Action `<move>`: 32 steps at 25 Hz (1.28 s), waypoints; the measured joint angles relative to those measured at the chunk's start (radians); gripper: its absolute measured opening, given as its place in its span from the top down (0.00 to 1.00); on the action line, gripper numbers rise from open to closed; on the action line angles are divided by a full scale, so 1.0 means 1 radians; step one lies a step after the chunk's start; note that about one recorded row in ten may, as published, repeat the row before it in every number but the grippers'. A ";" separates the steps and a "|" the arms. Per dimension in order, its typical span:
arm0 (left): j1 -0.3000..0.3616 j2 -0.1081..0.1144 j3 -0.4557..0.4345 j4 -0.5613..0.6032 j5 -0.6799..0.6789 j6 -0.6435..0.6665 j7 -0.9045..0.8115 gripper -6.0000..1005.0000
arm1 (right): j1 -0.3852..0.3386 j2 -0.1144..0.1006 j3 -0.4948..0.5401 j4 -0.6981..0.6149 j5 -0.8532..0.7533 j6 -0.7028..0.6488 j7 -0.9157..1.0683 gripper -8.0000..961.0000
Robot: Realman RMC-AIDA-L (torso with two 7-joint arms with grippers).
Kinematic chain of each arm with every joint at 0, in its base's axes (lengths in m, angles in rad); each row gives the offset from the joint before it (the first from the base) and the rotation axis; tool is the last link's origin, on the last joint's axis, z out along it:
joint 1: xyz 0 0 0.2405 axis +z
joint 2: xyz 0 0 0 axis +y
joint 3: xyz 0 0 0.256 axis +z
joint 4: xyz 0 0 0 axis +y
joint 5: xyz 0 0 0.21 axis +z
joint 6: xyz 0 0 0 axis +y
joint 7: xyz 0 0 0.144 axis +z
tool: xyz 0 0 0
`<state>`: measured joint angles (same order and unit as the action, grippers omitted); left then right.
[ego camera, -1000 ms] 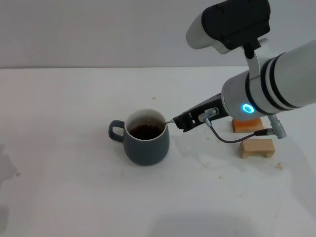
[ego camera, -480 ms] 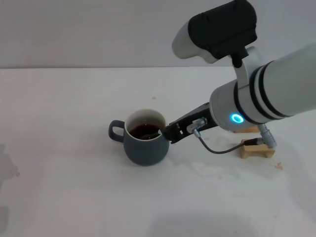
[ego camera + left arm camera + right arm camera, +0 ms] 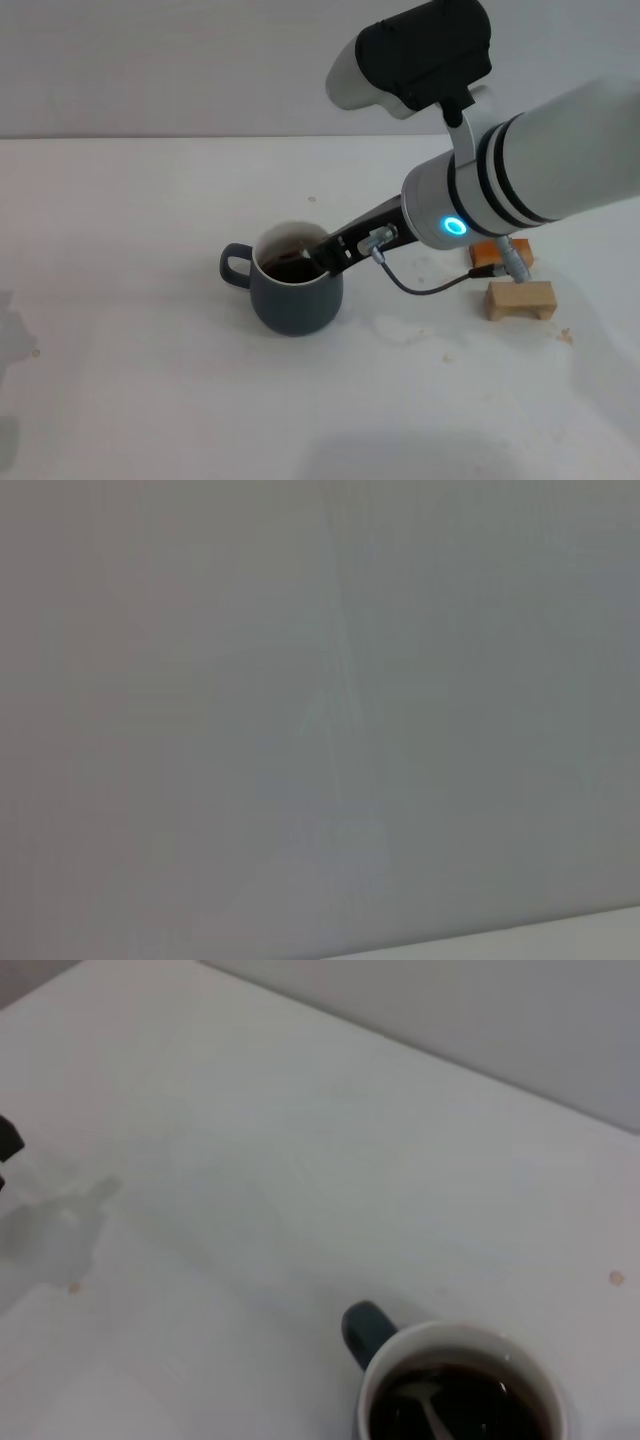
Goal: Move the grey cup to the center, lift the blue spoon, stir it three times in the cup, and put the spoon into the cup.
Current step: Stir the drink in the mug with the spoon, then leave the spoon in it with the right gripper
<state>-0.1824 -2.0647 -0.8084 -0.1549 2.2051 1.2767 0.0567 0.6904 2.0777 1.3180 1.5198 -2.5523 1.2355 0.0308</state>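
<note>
Mugs: one rounded dark blue-grey ceramic mug (image 3: 294, 289)
Spoons: one slim metal-bowled spoon (image 3: 432, 1414)
Blocks: two small wooden blocks (image 3: 520, 299)
Arms: one

Upright on the table (image 3: 150, 400) — grey cup (image 3: 295, 295), loop handle toward the robot's left, dark liquid inside. Dipped in that liquid — blue spoon (image 3: 432, 1412), only its silver bowl and neck showing.

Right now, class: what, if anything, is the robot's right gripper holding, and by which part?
The right gripper, at the grey cup's rim, seems to hold the blue spoon; its bowl sits in the dark liquid. The handle and the hold are hidden.
</note>
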 joint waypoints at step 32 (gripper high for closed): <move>-0.001 0.000 0.003 0.000 0.004 -0.001 0.000 1.00 | -0.015 0.001 -0.006 0.034 0.011 0.012 -0.001 0.81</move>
<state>-0.1832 -2.0647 -0.8057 -0.1549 2.2088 1.2755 0.0567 0.6757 2.0785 1.3120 1.5539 -2.5417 1.2477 0.0300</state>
